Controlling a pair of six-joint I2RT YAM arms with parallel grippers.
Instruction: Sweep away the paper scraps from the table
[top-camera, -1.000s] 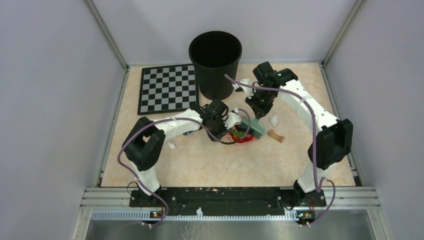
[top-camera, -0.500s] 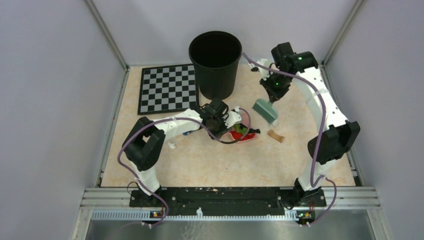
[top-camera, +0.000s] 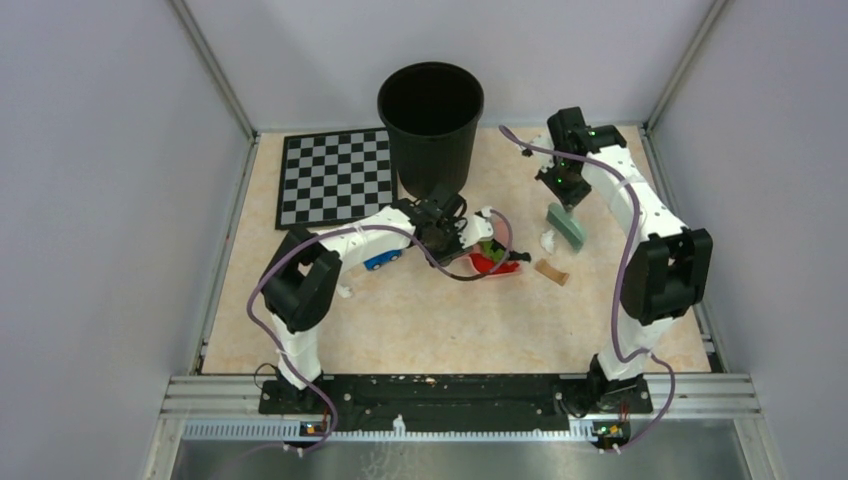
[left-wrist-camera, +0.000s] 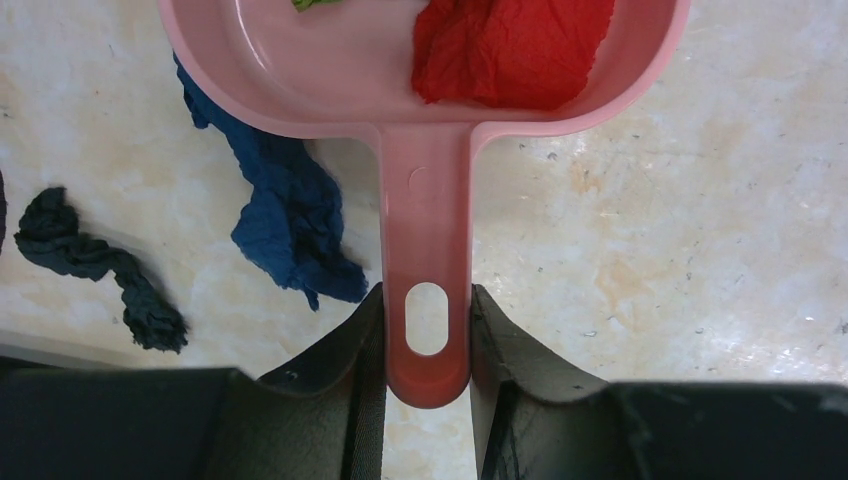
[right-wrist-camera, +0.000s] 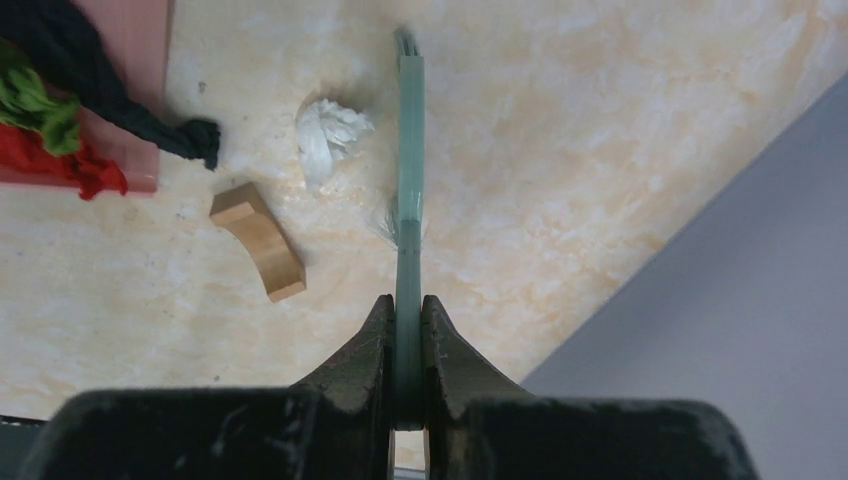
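Clamped on the handle of the pink dustpan (left-wrist-camera: 425, 200) with the left gripper (left-wrist-camera: 427, 320), one jaw pressed on each side; cannot tell whether the pan touches the table (left-wrist-camera: 650, 250) or hangs just over it; inside the pan, a red scrap (left-wrist-camera: 510, 50) and a bit of a green scrap (left-wrist-camera: 315, 4) at the top edge of the view; out on the table, a blue scrap (left-wrist-camera: 285, 210) partly hidden by the pan's rim, and a black scrap (left-wrist-camera: 95, 265) a little farther off.

Pinched on the thin green brush (right-wrist-camera: 410, 150) with the right gripper (right-wrist-camera: 408, 320), jaws tight on it; brush seen edge-on, with a white scrap (right-wrist-camera: 330, 135) just beside it; near that, a tan curved block (right-wrist-camera: 258, 240) lying on the table; a long black scrap (right-wrist-camera: 190, 138) trailing over the pan's open edge onto the table.

Far back, a black bucket (top-camera: 430, 130) next to a checkerboard mat (top-camera: 335, 178).
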